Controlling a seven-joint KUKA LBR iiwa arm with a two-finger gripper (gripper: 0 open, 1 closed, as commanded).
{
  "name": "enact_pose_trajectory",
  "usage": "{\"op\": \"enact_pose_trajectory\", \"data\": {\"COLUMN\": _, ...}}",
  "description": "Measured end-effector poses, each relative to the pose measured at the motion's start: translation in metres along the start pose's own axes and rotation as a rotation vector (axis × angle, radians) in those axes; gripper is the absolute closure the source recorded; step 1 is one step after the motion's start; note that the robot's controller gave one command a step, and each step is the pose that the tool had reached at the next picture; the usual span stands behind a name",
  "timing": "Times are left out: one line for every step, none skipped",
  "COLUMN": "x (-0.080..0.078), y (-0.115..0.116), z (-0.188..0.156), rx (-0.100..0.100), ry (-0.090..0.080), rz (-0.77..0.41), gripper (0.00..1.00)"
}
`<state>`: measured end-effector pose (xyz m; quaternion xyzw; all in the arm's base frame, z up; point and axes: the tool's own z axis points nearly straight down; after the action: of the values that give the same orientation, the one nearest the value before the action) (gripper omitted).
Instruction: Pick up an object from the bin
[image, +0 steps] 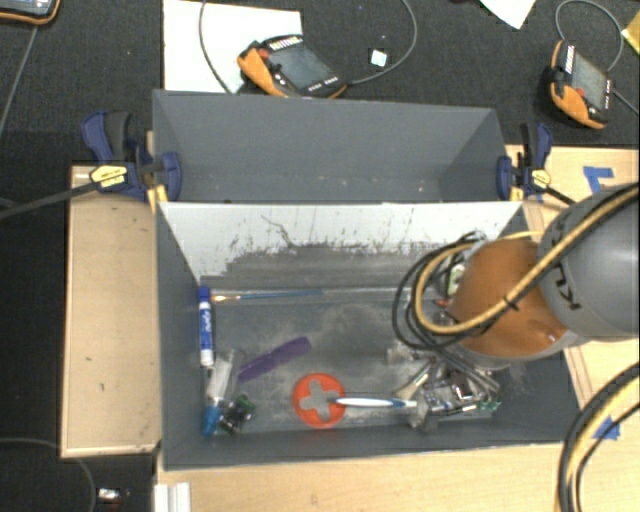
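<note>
Camera view: orange wrist cover (503, 300) hides much of the gripper (438, 398), state untellable, beside a thin white-and-blue stick (368, 403); grey arm (603, 262) reads "KU".

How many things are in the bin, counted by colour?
Orange: 1, disc
Purple: 1, strip
Blue: 2, marker and thin stick
White: 1, stick
Clear: 1, tube
Black and green: 1, small thing
Total: 7 that I can see
</note>
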<state>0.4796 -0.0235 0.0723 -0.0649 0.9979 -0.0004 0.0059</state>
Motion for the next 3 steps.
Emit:
{"op": "enact_pose_trajectory", "data": {"x": 0.004, "y": -0.055, "z": 0.002, "rx": -0.002, "ry": -0.001, "rz": -0.448, "gripper": 1.0}}
{"op": "enact_pose_trajectory", "data": {"x": 0.004, "y": -0.054, "z": 0.002, "rx": -0.002, "ry": -0.001, "rz": -0.449, "gripper": 1.0}}
{"op": "enact_pose_trajectory", "data": {"x": 0.005, "y": -0.053, "z": -0.031, "rx": -0.007, "ry": 0.005, "rz": -0.446, "gripper": 1.0}}
